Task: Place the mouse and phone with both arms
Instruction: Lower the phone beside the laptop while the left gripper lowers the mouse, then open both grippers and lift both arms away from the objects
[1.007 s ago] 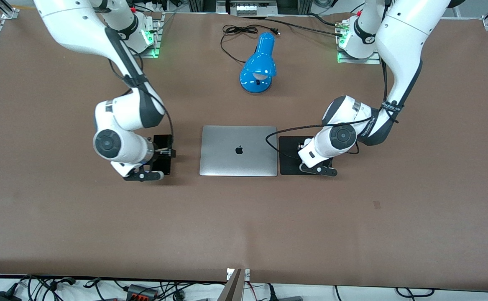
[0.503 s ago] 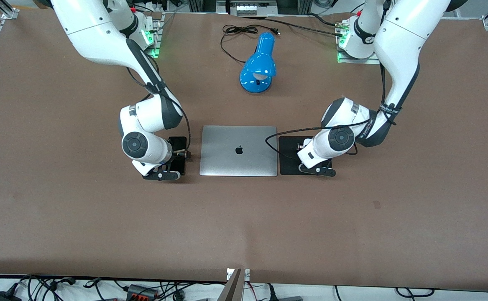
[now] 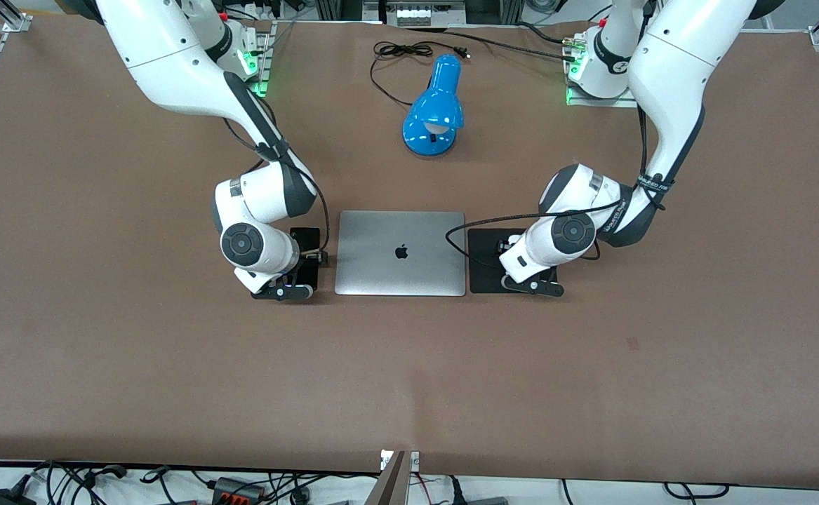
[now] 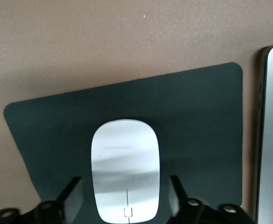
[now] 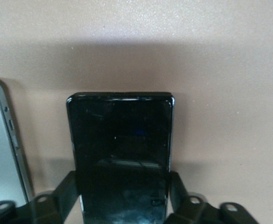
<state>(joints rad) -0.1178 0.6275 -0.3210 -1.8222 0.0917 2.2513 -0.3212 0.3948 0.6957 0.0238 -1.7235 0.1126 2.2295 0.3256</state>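
Showing Apple logo — laptop [image 3: 400,252] lid.

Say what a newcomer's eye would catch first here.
A closed silver laptop lies mid-table, a blue lamp farther from the camera. Beside the laptop, the left gripper straddles the white mouse on a black pad toward the left arm's end, and the right gripper sits low at the black phone toward the right arm's end.

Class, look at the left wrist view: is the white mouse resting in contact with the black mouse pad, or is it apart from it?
Touching. The left wrist view shows the mouse lying flat on the mouse pad, no gap or shadow beneath its edge.
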